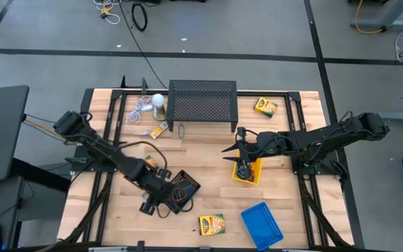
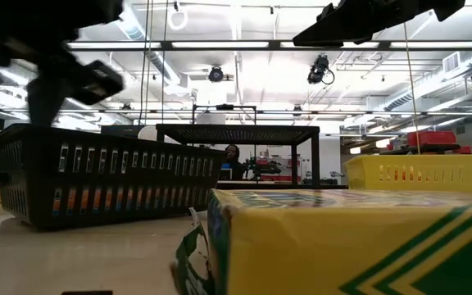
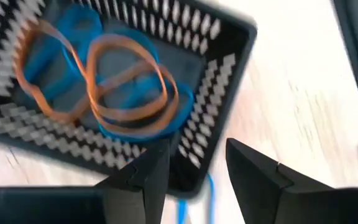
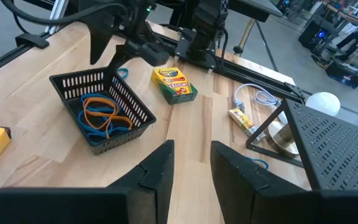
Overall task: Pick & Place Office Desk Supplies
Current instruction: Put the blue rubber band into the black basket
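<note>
A black mesh tray [image 1: 185, 186] [image 4: 98, 82] sits on the wooden table, with orange and blue rubber bands [image 3: 123, 93] lying in it. My left gripper [image 1: 161, 203] [image 3: 197, 149] is open, pointing steeply down over the tray's near-left corner. A loose blue band [image 3: 210, 185] lies on the table just outside that corner. My right gripper [image 1: 242, 166] [image 4: 191, 155] hovers open above the yellow tray [image 1: 252, 176], with nothing between its fingers. Crayon boxes lie at the far right [image 1: 266, 106], at the near edge [image 1: 212, 224] and behind the black tray [image 4: 174, 84].
A blue mesh tray [image 1: 263, 224] lies near the front edge. At the far middle is a large black mesh stand [image 1: 201, 101], with a white round object and its cord [image 1: 158, 100] to its left. A small box [image 1: 158, 131] lies nearby.
</note>
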